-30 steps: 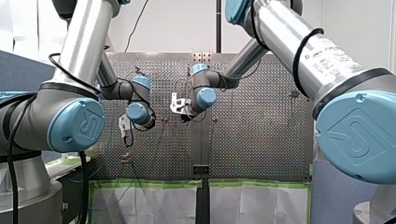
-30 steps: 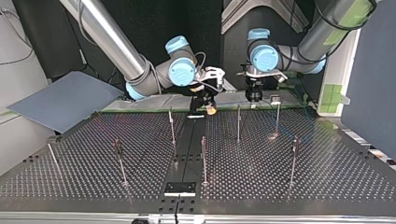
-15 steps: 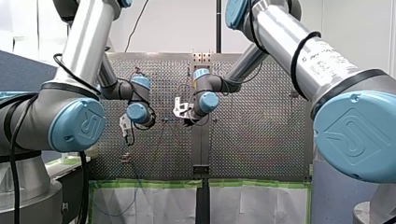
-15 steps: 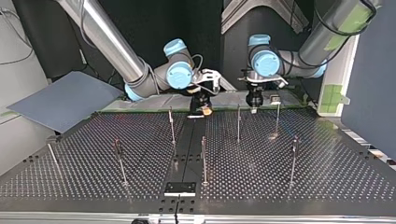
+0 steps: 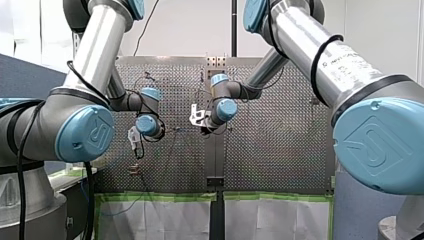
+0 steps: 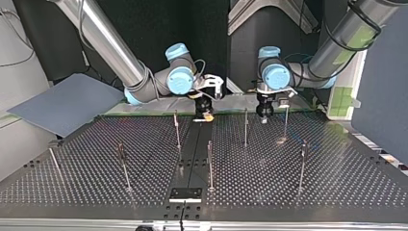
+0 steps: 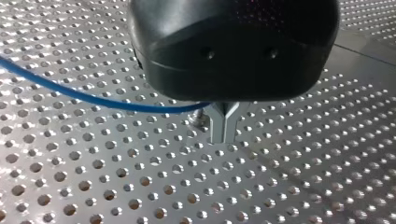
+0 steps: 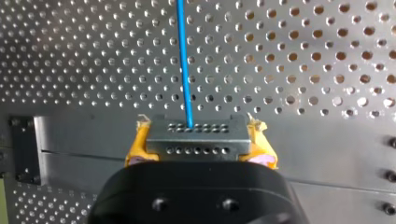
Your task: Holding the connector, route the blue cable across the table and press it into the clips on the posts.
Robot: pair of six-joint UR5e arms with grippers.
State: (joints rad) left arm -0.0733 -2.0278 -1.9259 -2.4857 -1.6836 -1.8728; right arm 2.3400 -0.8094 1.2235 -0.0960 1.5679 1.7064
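– So, what does the front view give you?
– Both arms reach in over the perforated metal table. My left pincer and my right pincer hang near each other around the middle, not touching. From here I cannot tell how their fingers stand.
– And from across the table?
– In the top view my right pincer sits low over the far end of the dark plain centre strip, with a yellow pad showing. My left pincer points down, off to that view's right, beyond the slim upright metal posts.
– Left wrist?
– Its metal fingers are pressed together, tips just above the table. The thin blue cable sweeps in over the holes and disappears under the black body right where the fingers begin, so I read them as closed around it.
– Right wrist?
– Yellow pads are clamped on both sides of the grey metal connector block with rows of holes. The cable leaves the row farther from the pincer and runs straight ahead over the table.
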